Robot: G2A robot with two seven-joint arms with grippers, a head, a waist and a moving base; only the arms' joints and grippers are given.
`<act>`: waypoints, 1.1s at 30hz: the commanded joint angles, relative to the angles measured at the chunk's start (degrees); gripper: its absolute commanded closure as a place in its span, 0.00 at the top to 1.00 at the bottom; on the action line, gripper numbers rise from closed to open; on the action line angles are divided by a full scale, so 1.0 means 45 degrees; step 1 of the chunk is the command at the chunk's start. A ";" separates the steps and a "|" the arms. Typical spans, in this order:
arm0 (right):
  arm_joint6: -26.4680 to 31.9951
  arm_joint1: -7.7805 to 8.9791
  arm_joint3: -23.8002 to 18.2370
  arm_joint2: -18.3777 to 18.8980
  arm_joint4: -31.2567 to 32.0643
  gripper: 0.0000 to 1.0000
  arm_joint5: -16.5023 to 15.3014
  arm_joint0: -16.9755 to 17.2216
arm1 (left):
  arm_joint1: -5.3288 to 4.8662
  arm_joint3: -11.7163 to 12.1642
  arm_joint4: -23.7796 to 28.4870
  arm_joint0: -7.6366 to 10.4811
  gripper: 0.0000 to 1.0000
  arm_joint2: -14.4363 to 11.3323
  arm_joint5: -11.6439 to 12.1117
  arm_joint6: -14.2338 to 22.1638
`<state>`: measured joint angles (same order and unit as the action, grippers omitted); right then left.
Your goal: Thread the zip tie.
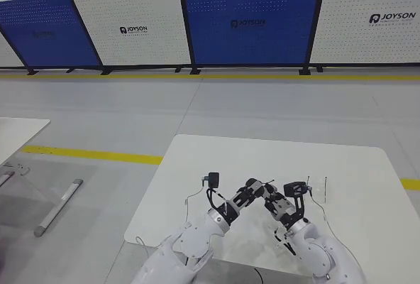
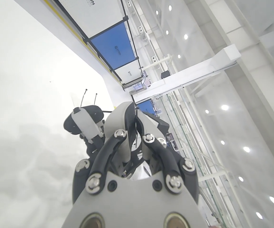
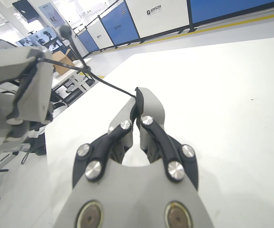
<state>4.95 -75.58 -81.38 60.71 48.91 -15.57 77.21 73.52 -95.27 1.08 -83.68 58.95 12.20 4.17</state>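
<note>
Our left pincer [image 2: 135, 116] is pressed together on one end of the zip tie [image 3: 108, 83]. The tie's long axis runs taut from those tips straight across to the right pincer [image 3: 136, 95], which is clamped on the other end, above the table [image 3: 210, 91]. About midway between the two pincers a short black branch rises off the tie. It is probably the head where the tail crosses, though we cannot tell whether the tail is through. We judge neither pincer nearer to it.
</note>
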 commanded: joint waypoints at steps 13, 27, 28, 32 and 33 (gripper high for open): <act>0.0024 -0.0043 0.0137 -0.0060 0.0035 0.00 0.0075 -0.0127 | -0.0135 -0.0866 -0.0376 -0.0711 0.00 0.0276 0.0456 0.0041; 0.0146 0.0034 -0.0399 0.0153 -0.0050 0.44 -0.0319 0.0243 | -0.0026 -0.0294 -0.0204 -0.0168 0.00 0.0079 0.0008 -0.0374; 0.0149 0.0038 -0.0428 0.0167 -0.0045 0.44 -0.0322 0.0263 | -0.0014 -0.0213 -0.0208 -0.0110 0.00 0.0049 -0.0015 -0.0403; 0.0119 0.0046 -0.0486 0.0197 -0.0059 0.42 -0.0337 0.0306 | 0.0028 0.0037 -0.0201 0.0061 0.00 -0.0061 -0.0115 -0.0481; 0.0113 0.0048 -0.0497 0.0207 -0.0061 0.40 -0.0341 0.0314 | 0.0036 0.0094 -0.0210 0.0088 0.00 -0.0086 -0.0143 -0.0489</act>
<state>5.51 -75.37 -83.57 61.60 48.68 -17.08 78.58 73.64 -95.15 0.20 -83.42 58.70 11.69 2.02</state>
